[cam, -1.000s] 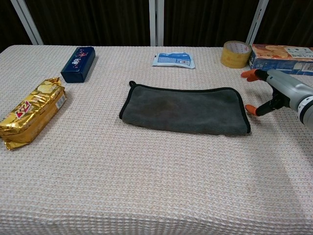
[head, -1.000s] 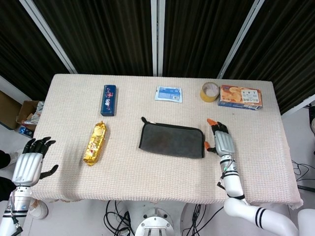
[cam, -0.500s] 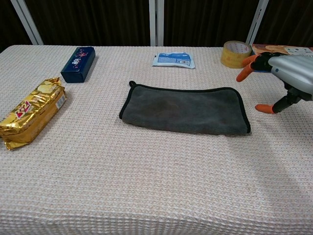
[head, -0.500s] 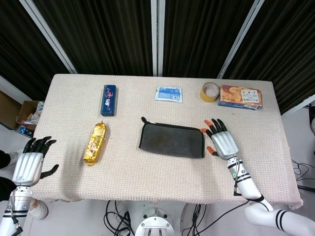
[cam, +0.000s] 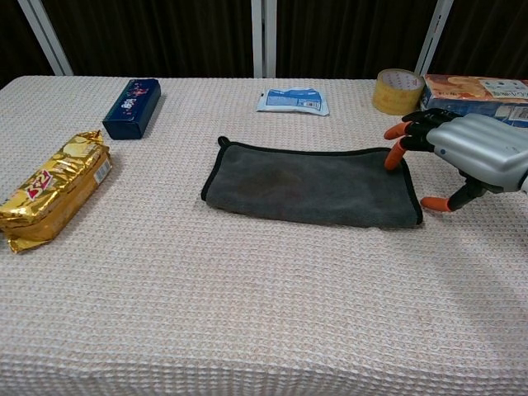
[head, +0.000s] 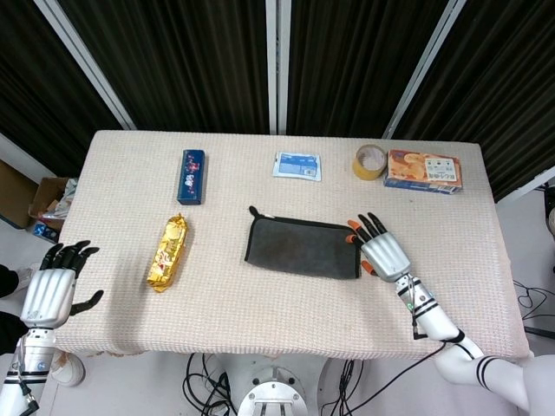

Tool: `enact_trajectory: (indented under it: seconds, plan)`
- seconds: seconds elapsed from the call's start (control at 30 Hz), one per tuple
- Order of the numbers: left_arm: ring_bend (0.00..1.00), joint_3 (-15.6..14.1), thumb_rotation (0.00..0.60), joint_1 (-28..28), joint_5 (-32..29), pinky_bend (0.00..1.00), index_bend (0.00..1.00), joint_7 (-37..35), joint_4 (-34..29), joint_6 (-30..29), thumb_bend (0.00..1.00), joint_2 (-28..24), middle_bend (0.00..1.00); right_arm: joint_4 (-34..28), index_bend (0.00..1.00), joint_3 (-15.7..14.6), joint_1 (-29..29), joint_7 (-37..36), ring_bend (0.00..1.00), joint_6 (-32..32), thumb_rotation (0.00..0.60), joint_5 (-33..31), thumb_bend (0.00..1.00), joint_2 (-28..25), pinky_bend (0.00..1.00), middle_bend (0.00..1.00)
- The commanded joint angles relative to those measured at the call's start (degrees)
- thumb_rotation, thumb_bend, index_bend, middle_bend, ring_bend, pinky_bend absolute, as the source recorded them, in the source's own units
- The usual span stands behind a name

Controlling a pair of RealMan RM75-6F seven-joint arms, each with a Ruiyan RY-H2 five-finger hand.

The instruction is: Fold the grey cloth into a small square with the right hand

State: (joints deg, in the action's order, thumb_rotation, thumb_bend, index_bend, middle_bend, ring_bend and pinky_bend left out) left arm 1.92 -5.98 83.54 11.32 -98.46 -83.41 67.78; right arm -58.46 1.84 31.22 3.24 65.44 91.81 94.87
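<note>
The grey cloth [cam: 309, 186] lies flat as a long folded strip near the middle of the worktop [cam: 247, 313], its right end just beside the right hand [cam: 462, 157]. That hand holds nothing, its fingers [cam: 396, 154] spread and reaching over the cloth's far right corner, thumb out by the near right corner. The left hand [head: 54, 290] hangs open off the worktop's left edge, well apart from the cloth.

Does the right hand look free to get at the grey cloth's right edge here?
Probably yes. The right hand is open beside the grey cloth, its fingertips at that edge, with nothing between them.
</note>
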Motion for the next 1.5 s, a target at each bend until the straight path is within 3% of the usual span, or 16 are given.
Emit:
enact_trajectory:
  seconds: [0.03, 0.57, 0.73, 1.17, 1.4, 1.5]
  plan:
    - [0.17, 0.0, 0.6, 0.0, 0.0, 0.12, 0.23, 0.0, 0.0, -0.1, 0.17, 0.0, 0.14, 2.5, 0.34, -0.8, 0.4, -1.3, 0.0, 0.8, 0.6, 1.1, 0.15, 1.5, 0.0, 0.13]
    - [0.17, -0.1, 0.6, 0.2, 0.2, 0.12, 0.23, -0.4, -0.5, -0.3, 0.17, -0.5, 0.14, 11.6, 0.41, -1.5, 1.6, -6.4, 0.0, 3.4, 0.6, 2.7, 0.15, 7.1, 0.0, 0.17]
    - [0.17, -0.1, 0.6, 0.2, 0.2, 0.12, 0.23, -0.6, -0.6, -0.2, 0.17, -0.6, 0.14, 12.9, 0.47, -1.4, 1.9, -7.6, 0.0, 4.2, 0.6, 2.8, 0.2, 7.8, 0.0, 0.2]
    - [0.17, -0.1, 0.6, -0.2, 0.2, 0.12, 0.23, -0.9, -1.0, 0.5, 0.18, -0.9, 0.14, 11.6, 0.54, -1.8, 1.3, -7.7, 0.0, 7.1, 0.6, 3.4, 0.31, 4.8, 0.0, 0.23]
    - [0.17, 0.0, 0.6, -0.4, 0.1, 0.12, 0.23, -0.5, -1.5, 0.7, 0.18, -1.3, 0.14, 12.4, 0.7, -2.0, 1.1, -7.0, 0.0, 8.7, 0.6, 3.9, 0.43, 4.4, 0.0, 0.28]
    - [0.17, 0.1, 0.6, -0.4, 0.1, 0.12, 0.23, -0.5, -1.7, 0.6, 0.18, -1.4, 0.14, 12.9, 0.72, -2.6, 0.6, -4.9, 0.0, 10.6, 0.6, 5.1, 0.44, 2.8, 0.0, 0.28]
